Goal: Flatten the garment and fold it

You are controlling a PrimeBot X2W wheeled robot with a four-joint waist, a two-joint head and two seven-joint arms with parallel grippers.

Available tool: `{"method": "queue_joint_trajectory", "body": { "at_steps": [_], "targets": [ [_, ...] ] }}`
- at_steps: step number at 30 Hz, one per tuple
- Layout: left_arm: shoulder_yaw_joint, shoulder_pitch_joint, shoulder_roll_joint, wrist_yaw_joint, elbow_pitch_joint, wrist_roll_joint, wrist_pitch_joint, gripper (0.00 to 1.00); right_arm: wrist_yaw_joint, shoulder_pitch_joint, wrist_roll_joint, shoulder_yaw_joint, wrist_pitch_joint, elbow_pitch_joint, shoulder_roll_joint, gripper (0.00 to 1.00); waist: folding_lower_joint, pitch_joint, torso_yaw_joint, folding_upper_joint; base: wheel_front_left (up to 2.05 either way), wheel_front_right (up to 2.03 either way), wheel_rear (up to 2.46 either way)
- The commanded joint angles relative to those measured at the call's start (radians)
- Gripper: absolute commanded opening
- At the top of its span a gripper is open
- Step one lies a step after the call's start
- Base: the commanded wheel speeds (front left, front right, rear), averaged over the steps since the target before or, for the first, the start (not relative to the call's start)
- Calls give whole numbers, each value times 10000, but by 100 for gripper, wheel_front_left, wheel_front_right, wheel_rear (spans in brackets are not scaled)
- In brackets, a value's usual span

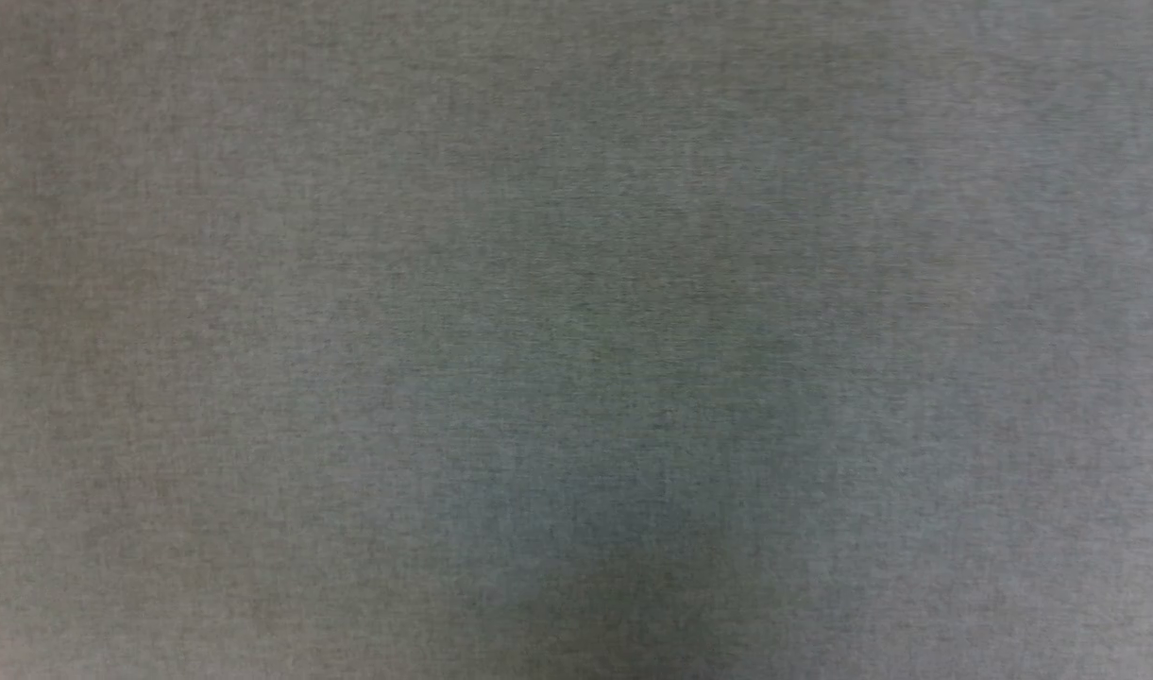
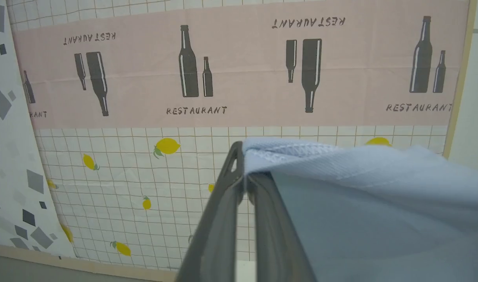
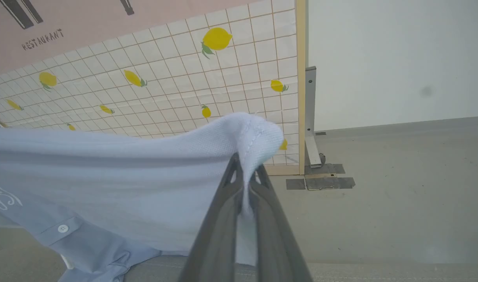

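Left wrist view: pinching a hemmed edge of the garment [image 2: 360,188] with the left claw [image 2: 243,172] pressed together, held up in front of a printed backdrop [image 2: 239,70] of bottles and lemons. Right wrist view: likewise clamped by the right claw [image 3: 246,168] on a bunched corner, adding a white button [image 3: 63,228], cursive logo [image 3: 4,199] and bare floor [image 3: 399,203]. Head view: blurred grey-blue weave [image 1: 576,340], probably the table cover. Judged early: held aloft, not yet laid flat, nothing folded.
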Motion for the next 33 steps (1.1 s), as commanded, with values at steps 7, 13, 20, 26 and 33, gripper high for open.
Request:
{"method": "queue_joint_trajectory", "body": {
  "at_steps": [7,13,20,26,33],
  "targets": [
    [-207,1852,-499,-666,984,-537,-744,0,-17,2007,1187,483,-433,77,-366,0,-2,-659,488,-1,0,0,0],
    [-351,3926,-806,-1254,1327,-1014,-1291,0,-17,4439,2486,1175,-784,-252,-746,0,-2,-1827,744,-1,0,0,0],
    [-282,7154,-1077,-1532,756,-1716,-1739,0,-17,7527,3612,1790,-1329,-618,-971,0,-2,-3608,924,-1,0,0,0],
    [-287,10561,-1163,-1431,-610,-2359,-1652,0,-17,10063,4279,2103,-1723,-917,-1057,0,-2,-4965,1060,-1,0,0,0],
    [-516,14217,-1243,-870,-2475,-3119,-897,0,-17,12439,4632,2258,-1949,-1174,-1247,0,-2,-5881,1110,-1,0,0,0]
  ]
}}
